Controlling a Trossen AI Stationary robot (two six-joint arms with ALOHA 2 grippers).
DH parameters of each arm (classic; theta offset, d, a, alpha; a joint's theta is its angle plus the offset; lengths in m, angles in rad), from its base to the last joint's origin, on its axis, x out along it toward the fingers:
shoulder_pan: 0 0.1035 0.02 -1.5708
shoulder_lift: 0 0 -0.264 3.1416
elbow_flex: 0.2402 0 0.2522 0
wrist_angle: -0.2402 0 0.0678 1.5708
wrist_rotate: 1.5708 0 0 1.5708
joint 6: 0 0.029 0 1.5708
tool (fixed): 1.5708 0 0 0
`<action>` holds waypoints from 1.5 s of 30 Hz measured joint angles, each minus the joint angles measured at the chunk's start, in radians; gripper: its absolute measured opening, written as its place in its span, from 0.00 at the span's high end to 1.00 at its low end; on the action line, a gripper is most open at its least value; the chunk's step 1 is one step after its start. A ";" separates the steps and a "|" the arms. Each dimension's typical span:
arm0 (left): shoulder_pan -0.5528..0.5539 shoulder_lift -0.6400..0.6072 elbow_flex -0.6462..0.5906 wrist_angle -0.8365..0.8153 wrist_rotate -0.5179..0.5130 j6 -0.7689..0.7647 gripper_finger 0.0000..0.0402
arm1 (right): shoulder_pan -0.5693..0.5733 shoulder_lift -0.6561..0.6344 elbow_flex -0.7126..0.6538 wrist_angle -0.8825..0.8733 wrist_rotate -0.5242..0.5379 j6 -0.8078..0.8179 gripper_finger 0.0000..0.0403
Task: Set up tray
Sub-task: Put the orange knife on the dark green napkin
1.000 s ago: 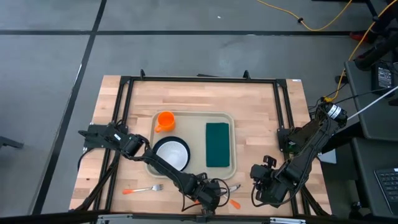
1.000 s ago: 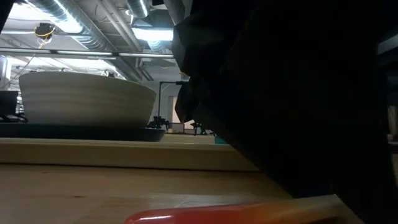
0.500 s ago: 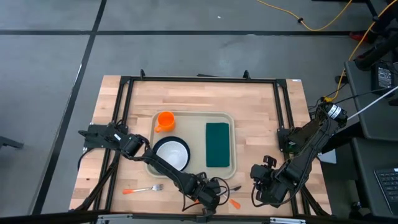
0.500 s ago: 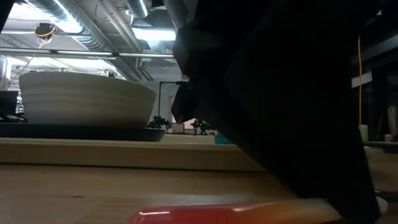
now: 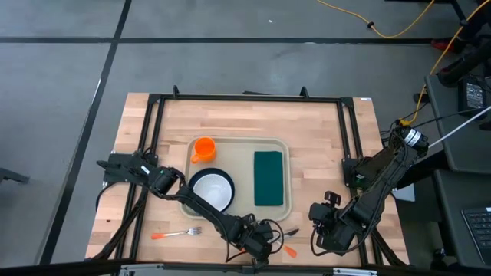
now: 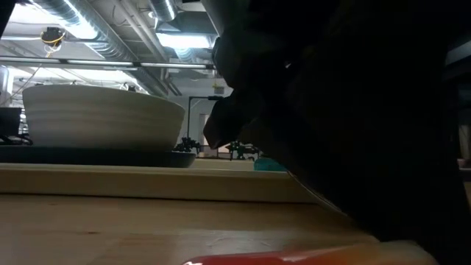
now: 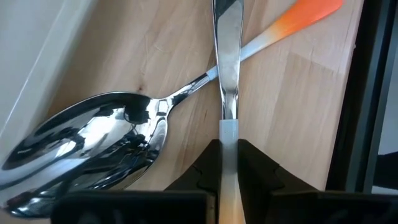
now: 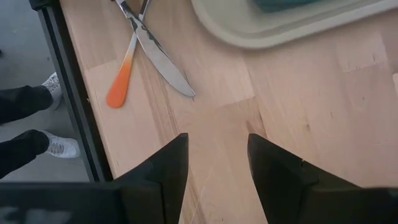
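Steel knife (image 7: 227,68) lying across the orange-handled spoon (image 7: 112,140): left gripper (image 7: 227,163) has just pinched shut on its handle, at six o'clock off the pale beige plastic tray (image 5: 290,178). Pickup looks secured, lift likely next. Right gripper (image 8: 216,163) waits half-open, empty, at four o'clock.

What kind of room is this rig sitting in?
Most likely a lab or workshop, not a dining room: exposed ceiling ducts and strip lights, a bare grey floor with a loose yellow cable, and a black frame around the wooden table.
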 joint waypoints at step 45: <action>0.003 0.018 0.183 -0.183 -0.130 0.044 0.96 | -0.007 0.000 0.000 -0.011 0.045 0.007 0.58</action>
